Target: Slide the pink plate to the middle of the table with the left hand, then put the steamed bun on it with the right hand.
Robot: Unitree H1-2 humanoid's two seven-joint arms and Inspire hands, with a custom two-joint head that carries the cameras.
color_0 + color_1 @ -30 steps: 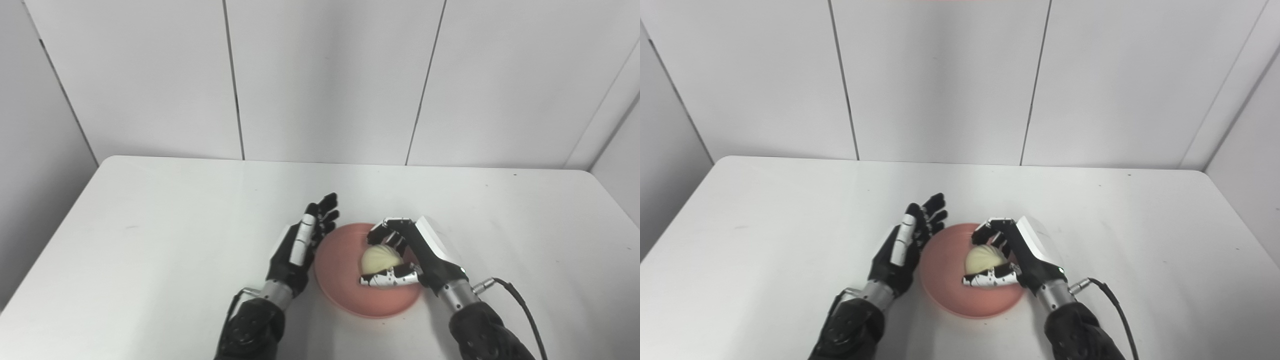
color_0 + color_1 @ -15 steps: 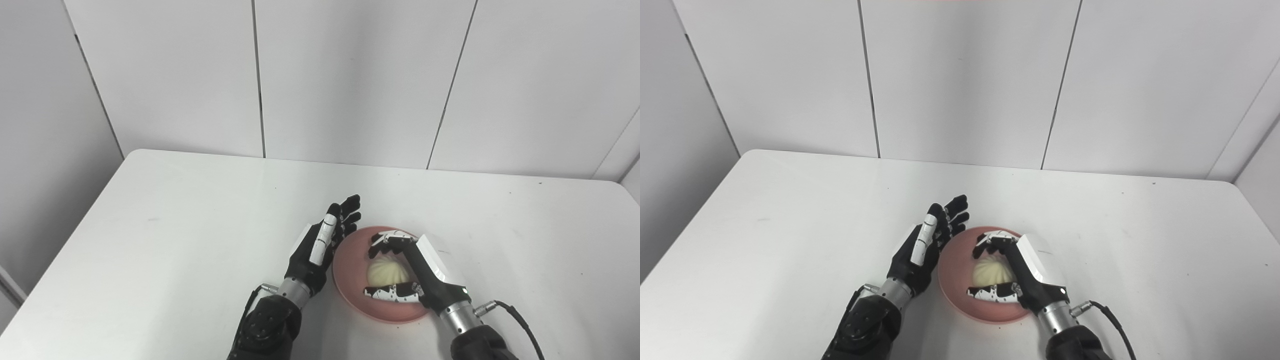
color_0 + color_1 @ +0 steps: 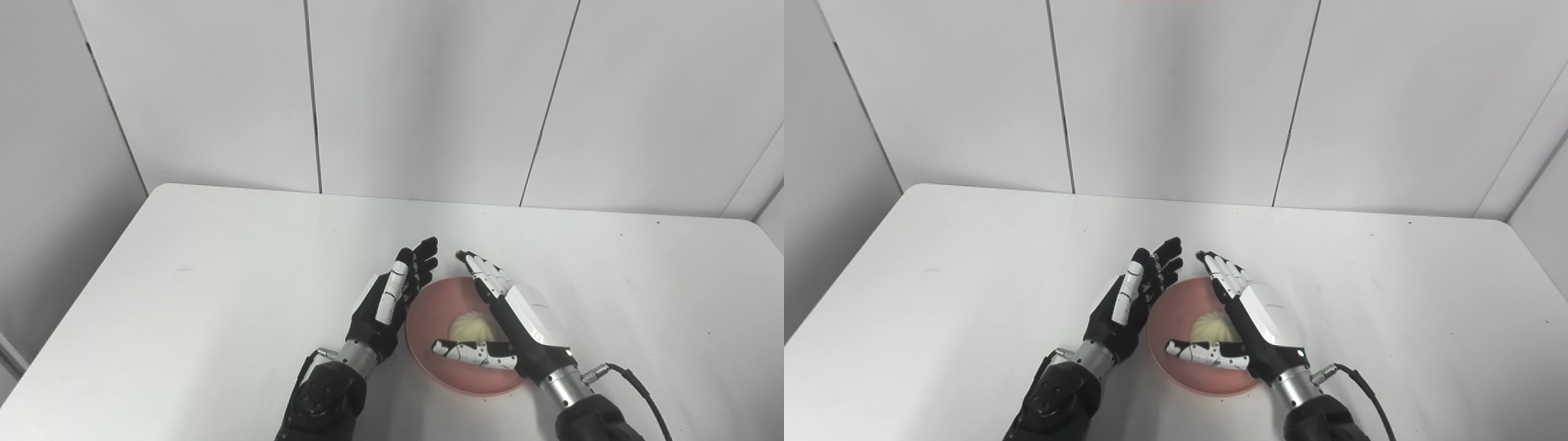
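The pink plate (image 3: 429,312) sits on the white table near its middle front. The pale steamed bun (image 3: 467,323) lies on the plate. My right hand (image 3: 511,318) is open over the plate's right side, fingers stretched forward and thumb lying in front of the bun, not holding it. My left hand (image 3: 389,303) is open and upright on edge, just left of the plate's rim, holding nothing. The same scene shows in the right eye view, with the bun (image 3: 1213,327) on the plate (image 3: 1170,318).
The white table (image 3: 214,275) stretches wide on both sides, with its back edge against a grey panelled wall. A black cable (image 3: 637,392) runs from my right wrist over the table's front right.
My right hand has opened: its fingers uncurled from around the bun and stretched forward, leaving the bun on the plate. The camera shifted between frames. The left hand stays open beside the plate.
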